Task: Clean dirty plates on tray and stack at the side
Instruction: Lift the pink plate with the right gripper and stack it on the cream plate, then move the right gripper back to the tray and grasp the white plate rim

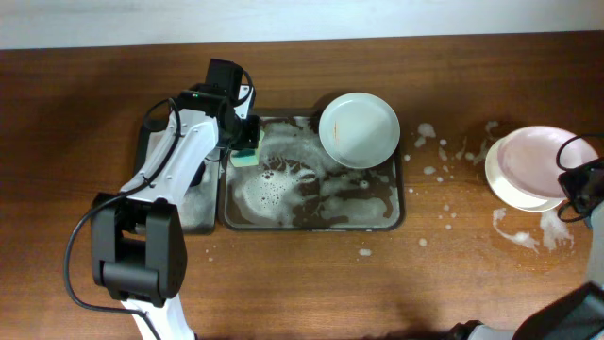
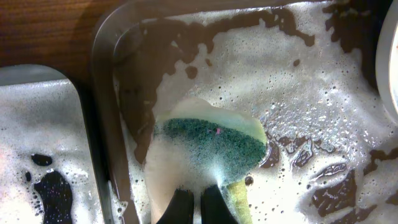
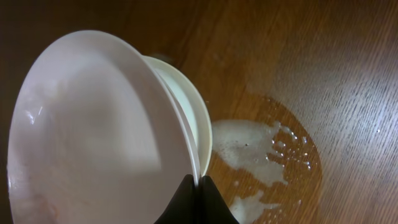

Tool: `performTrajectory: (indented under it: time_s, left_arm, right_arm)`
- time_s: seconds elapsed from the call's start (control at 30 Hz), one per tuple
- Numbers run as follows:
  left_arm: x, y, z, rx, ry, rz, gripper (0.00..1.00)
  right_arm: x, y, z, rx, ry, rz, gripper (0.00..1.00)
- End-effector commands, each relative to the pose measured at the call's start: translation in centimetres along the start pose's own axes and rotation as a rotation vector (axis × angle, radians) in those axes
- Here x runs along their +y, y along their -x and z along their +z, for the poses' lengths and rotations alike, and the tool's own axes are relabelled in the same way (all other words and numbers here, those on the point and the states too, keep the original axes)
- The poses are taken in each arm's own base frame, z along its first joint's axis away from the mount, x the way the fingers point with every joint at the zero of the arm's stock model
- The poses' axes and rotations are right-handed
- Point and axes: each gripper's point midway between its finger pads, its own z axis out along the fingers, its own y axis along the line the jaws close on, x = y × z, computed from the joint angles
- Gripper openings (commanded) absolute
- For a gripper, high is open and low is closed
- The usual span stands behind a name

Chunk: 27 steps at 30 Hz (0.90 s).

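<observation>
One white plate [image 1: 359, 129] with thin orange smears rests tilted on the far right corner of the large dark soapy tray [image 1: 396, 212]; its edge shows in the left wrist view [image 2: 390, 68]. My left gripper [image 1: 243, 142] is shut on a green sponge [image 1: 245, 157] at the tray's far left corner, holding it above the foam [image 2: 211, 143], fingers [image 2: 198, 202] on it. My right gripper [image 1: 571, 184] is shut on the rim of a pale plate [image 1: 538, 156], held tilted over another plate [image 1: 514, 196] on the table at the right. The right wrist view shows the fingers [image 3: 198, 186], the held plate [image 3: 93, 137] and the lower one [image 3: 198, 124].
A smaller dark tray [image 1: 193, 212] full of foam lies left of the big one [image 2: 37, 124], partly under my left arm. Foam splashes and a wet puddle [image 1: 528, 236] lie on the wooden table between tray and plates, also seen by the right wrist [image 3: 249, 149].
</observation>
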Motion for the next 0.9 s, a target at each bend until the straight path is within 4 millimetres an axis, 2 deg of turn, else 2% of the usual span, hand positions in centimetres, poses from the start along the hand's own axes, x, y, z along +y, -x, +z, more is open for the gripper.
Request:
performTrajectory:
  time_s: [0.0, 0.03, 0.07, 0.1, 0.13, 0.2, 0.23, 0.27, 0.33, 0.4, 0.43, 0.47, 0.53, 0.6, 0.63, 0.7, 0.77, 0.87]
  left_arm:
    - [-0.3, 0.6, -0.3, -0.015, -0.01, -0.006, 0.01]
    - [-0.3, 0.6, -0.3, -0.016, -0.01, -0.006, 0.0]
    - [-0.3, 0.6, -0.3, -0.018, -0.01, -0.006, 0.0]
    - [-0.3, 0.6, -0.3, -0.018, -0.01, -0.006, 0.01]
    - [-0.3, 0.6, -0.3, -0.018, -0.011, -0.005, 0.01]
    - [-0.3, 0.6, -0.3, -0.017, -0.011, -0.005, 0.0]
    - [-0.3, 0.6, -0.3, -0.015, -0.01, -0.005, 0.0]
    - [-0.3, 0.6, -0.3, -0.015, -0.01, -0.005, 0.01]
    - [-0.4, 0.6, -0.3, -0.017, -0.01, -0.005, 0.01]
    - [-0.4, 0.6, -0.3, -0.018, -0.011, -0.004, 0.0]
    - [-0.4, 0.6, -0.3, -0.018, -0.011, -0.004, 0.01]
    - [-0.4, 0.6, -0.3, -0.018, -0.011, -0.005, 0.01]
    - [-0.4, 0.6, -0.3, -0.018, -0.011, -0.004, 0.0]
    - [-0.4, 0.6, -0.3, -0.017, -0.01, -0.005, 0.01]
    - [-0.4, 0.6, -0.3, -0.018, -0.011, -0.005, 0.0]
    - [-0.4, 0.6, -0.3, -0.018, -0.011, -0.005, 0.0]
    - [-0.4, 0.6, -0.3, -0.018, -0.011, -0.005, 0.0]
    - [-0.4, 0.6, -0.3, -0.018, -0.011, -0.005, 0.01]
  right_arm:
    - [-0.9, -1.5, 3.6, 0.081, -0.074, 0.0, 0.04]
    - [-0.6, -2.7, 4.8, 0.137, -0.062, -0.002, 0.04]
    - [-0.5, -3.5, 6.1, 0.176, -0.059, -0.005, 0.23]
    - [0.5, -4.1, 6.7, 0.208, -0.009, -0.012, 0.59]
    - [1.4, -4.2, 6.6, 0.223, 0.045, -0.006, 0.65]
    - [2.8, -4.0, 6.0, 0.228, 0.121, -0.035, 0.67]
    - [4.4, -3.4, 4.8, 0.218, 0.193, -0.082, 0.69]
    - [5.9, -2.5, 3.1, 0.192, 0.234, -0.122, 0.69]
    - [10.3, -2.9, -0.6, 0.173, 0.373, -0.282, 0.69]
    - [15.9, -6.2, -4.5, 0.186, 0.505, -0.447, 0.67]
    - [19.3, -9.7, -6.0, 0.203, 0.568, -0.549, 0.64]
    - [21.7, -12.7, -6.8, 0.214, 0.592, -0.592, 0.64]
    - [24.3, -16.5, -6.5, 0.243, 0.586, -0.583, 0.64]
    - [25.6, -21.1, -5.0, 0.329, 0.562, -0.582, 0.56]
    - [26.0, -24.4, -3.6, 0.38, 0.536, -0.62, 0.56]
    - [25.5, -26.7, -1.7, 0.412, 0.46, -0.613, 0.55]
    - [24.9, -28.9, 0.5, 0.457, 0.406, -0.612, 0.45]
    - [25.0, -28.6, 1.4, 0.43, 0.377, -0.572, 0.28]
